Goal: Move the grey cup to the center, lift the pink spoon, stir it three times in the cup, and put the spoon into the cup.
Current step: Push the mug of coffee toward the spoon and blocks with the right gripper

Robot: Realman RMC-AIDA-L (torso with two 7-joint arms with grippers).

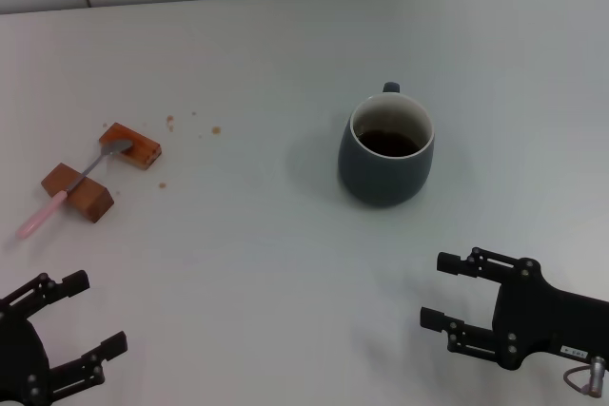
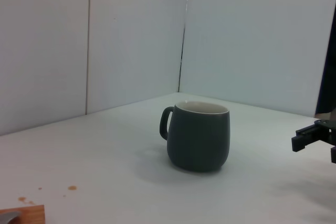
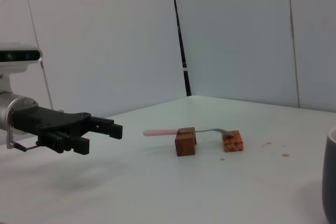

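Fingers spread wide on my left gripper point(image 1: 71, 326), low at the near left corner of the white table point(image 1: 238, 254), holding nothing at all. Just beyond it, two small reddish-brown wooden blocks point(image 1: 78, 192) sit near each other, and the slim pink spoon point(image 1: 67, 192) lies across them like a bridge: pale pink handle end poking out past the nearer block toward me, silver bowl resting on the farther one. A few brown crumbs point(image 1: 216, 129) dot the table right of the blocks. Moving across, the rounded dark blue-grey ceramic cup point(image 1: 386, 150) stands upright right of the middle, well apart from the spoon, small handle pointing away from me, white inside showing something dark at the bottom. Over at the near right, my right gripper point(image 1: 455, 291) hovers near the cup, fingers parted and empty, pointing left.
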